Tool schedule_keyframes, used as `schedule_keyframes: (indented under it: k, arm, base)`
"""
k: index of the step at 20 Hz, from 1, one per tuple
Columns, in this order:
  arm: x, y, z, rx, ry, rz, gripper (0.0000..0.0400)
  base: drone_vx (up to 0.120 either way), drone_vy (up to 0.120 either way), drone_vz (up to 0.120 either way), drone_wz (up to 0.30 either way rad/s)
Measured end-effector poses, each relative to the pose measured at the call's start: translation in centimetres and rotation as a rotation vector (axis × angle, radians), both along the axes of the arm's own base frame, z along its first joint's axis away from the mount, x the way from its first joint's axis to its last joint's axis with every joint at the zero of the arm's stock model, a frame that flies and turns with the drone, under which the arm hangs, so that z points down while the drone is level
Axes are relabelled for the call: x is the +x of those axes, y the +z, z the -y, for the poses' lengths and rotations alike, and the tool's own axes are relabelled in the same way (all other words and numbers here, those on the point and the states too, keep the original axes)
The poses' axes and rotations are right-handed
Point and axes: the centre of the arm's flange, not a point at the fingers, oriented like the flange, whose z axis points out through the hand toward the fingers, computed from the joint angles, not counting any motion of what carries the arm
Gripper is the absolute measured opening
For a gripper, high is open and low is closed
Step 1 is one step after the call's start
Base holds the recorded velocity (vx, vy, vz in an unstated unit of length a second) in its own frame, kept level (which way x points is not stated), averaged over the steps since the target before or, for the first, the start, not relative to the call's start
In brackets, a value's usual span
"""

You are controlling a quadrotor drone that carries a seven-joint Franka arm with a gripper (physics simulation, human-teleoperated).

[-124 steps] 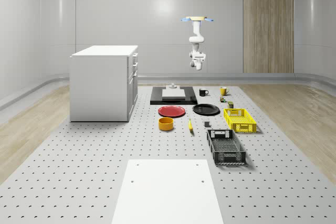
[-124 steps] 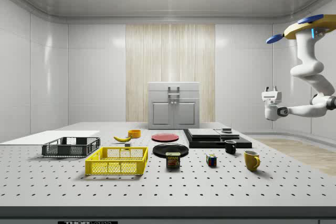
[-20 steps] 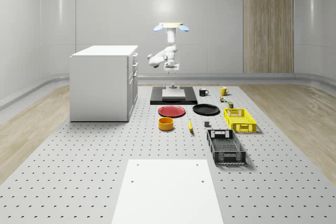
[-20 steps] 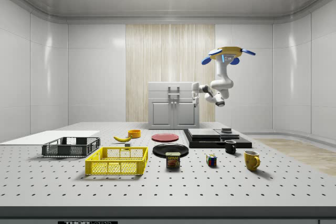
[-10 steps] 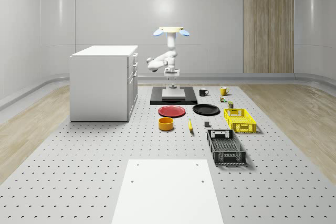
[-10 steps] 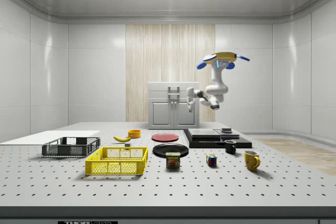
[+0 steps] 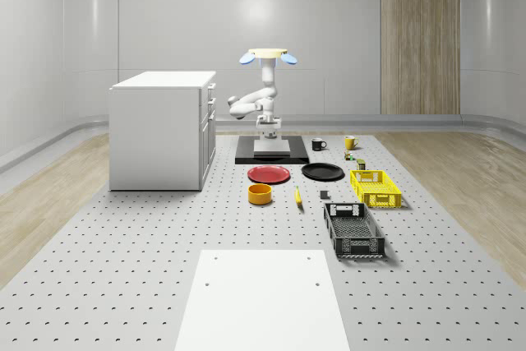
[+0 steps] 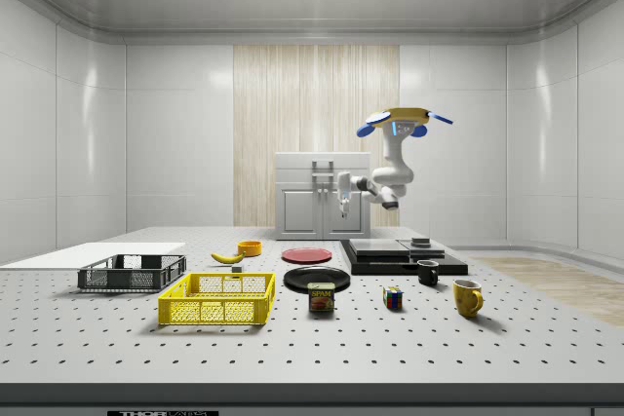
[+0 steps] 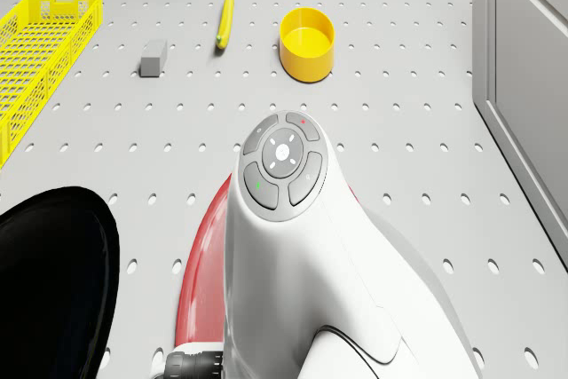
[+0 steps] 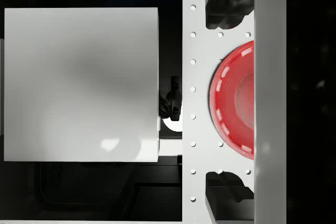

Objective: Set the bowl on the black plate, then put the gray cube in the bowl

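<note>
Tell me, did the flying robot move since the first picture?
Yes. The drone has come from the side view's right edge toward the cabinet, and now hovers above the black slab.

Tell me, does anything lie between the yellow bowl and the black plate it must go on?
Nothing visible does: bare table lies between bowl and black plate. The red plate and banana sit just beside that line. The drone hovers over the black platform, its gripper high above the table.

perforated table [image 7: 123, 244], yellow bowl [image 7: 260, 194], black plate [image 7: 322, 172]
</note>
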Motion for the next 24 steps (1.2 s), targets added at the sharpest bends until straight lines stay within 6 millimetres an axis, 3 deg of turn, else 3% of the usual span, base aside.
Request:
schedule_keyframes:
  k: [18, 24]
  arm:
    - [0.0, 0.0, 0.0, 0.0, 0.0, 0.0, 0.04]
    - [0.0, 0.0, 0.0, 0.0, 0.0, 0.0, 0.04]
  base:
    - [0.12, -0.007, -0.004, 0.0]
    - [0.12, 0.0, -0.113, 0.0]
